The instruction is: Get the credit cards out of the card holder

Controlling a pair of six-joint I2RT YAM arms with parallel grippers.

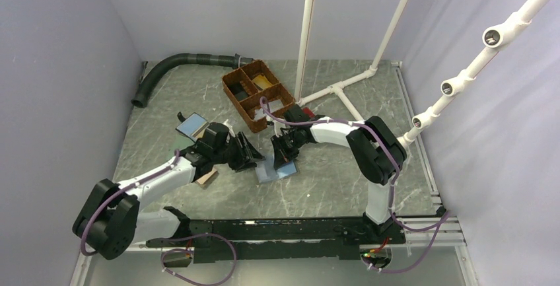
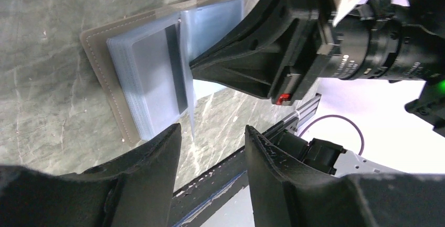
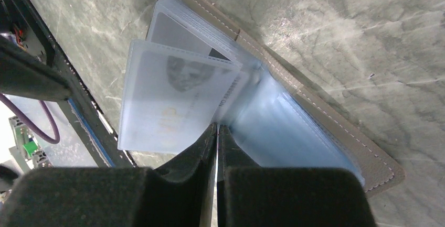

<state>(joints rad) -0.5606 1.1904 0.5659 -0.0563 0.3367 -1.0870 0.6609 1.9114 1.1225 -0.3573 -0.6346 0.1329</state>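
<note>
Right claw (image 3: 216, 132) was pressed together, tips down at the fold of the card holder (image 3: 325, 122), right where one clear sleeve (image 3: 131, 138) stood lifted off the stack; couldn't tell if the sleeve's edge was caught between the tips. Left claw (image 2: 212, 132) was spread, nothing between its fingers, hovering above and beside the holder's edge, not touching it. Card holder lay open and flat on the grey-green marbled surface (image 1: 343, 180), between the two claws in the top view, taupe stitched outside down, light blue sleeves up. Credit cards (image 3: 173, 96) sat inside the sleeves: one pale grey-white card in the lifted sleeve with a faint blurry print on it, another in the sleeve beneath with a dark stripe along one edge. Exact card count was not readable. Farther back on the surface stood a brown divided tray (image 1: 257, 93), a black hose (image 1: 173, 67) and a white pipe frame (image 1: 343, 88). Blue wallet (image 1: 191, 125) lay by the left arm, well apart from the holder
</note>
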